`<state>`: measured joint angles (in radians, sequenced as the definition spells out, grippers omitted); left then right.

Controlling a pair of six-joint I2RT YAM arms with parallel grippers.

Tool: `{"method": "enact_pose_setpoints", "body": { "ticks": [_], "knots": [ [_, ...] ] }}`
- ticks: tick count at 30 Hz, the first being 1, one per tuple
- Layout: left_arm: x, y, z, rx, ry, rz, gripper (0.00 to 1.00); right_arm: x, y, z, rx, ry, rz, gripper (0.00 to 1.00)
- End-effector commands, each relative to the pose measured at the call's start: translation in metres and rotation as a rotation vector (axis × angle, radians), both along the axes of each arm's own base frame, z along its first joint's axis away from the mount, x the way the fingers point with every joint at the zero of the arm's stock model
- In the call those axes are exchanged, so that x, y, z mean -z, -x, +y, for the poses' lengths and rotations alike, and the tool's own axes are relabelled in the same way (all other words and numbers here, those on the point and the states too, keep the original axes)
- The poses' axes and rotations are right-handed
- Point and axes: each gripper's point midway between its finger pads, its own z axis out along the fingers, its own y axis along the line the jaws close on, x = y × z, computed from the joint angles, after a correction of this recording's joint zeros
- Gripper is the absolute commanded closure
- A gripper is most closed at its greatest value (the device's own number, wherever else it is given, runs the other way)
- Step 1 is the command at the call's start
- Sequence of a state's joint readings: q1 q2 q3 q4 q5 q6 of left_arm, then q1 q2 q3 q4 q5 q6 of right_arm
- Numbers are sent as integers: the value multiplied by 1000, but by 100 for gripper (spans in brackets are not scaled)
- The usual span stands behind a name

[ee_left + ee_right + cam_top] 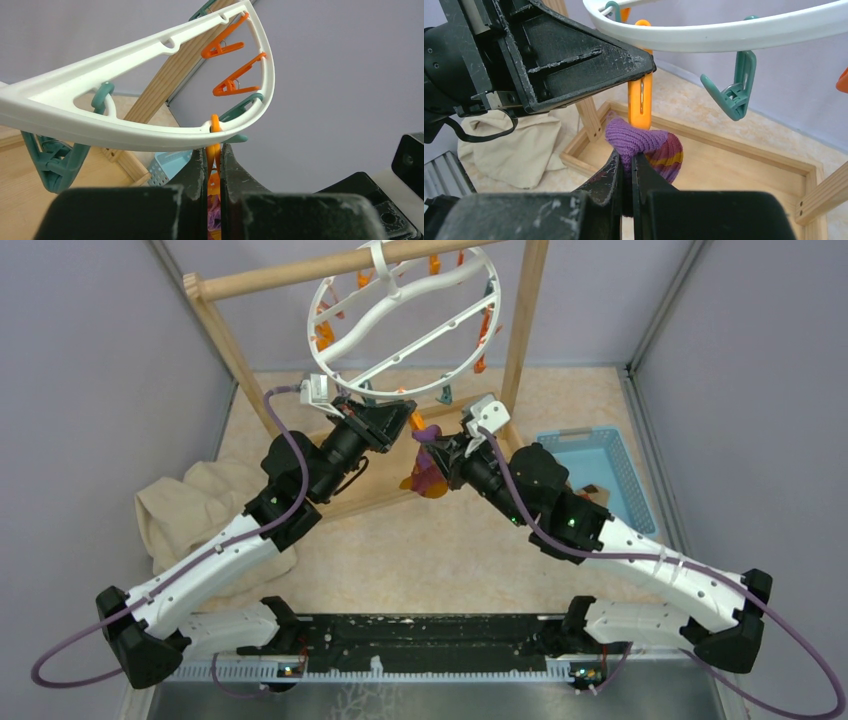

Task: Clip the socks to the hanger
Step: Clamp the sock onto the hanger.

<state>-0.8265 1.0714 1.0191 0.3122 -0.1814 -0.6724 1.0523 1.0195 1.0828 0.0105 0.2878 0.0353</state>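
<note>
The white ring hanger (400,315) hangs tilted from the wooden stand's top bar. My left gripper (214,150) is shut on an orange clip (215,127) at the ring's lower rim (150,136), squeezing its handles. My right gripper (626,162) is shut on the maroon-purple sock (649,142), and holds its purple cuff just under that orange clip (640,100). From above, the sock (428,478) dangles between the left gripper (405,420) and the right gripper (442,448). A brownish thing (597,496), perhaps the other sock, lies at the basket's near end, partly hidden.
The wooden stand (525,330) has a floor frame (744,145) beneath the grippers. A teal clip (734,87) hangs to the right of the orange one. A beige cloth (190,510) lies at the left. A blue basket (590,455) sits at the right.
</note>
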Motion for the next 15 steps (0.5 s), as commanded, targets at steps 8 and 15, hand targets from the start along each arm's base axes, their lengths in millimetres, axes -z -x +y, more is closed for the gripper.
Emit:
{"method": "enact_pose_setpoints", "body": {
  "ticks": [8, 15],
  "knots": [
    [13, 20, -11, 113, -41, 46, 100, -18, -5, 5, 19, -32, -48, 100],
    [2, 28, -13, 152, -31, 31, 100, -15, -9, 4, 42, -33, -46, 100]
  ]
}}
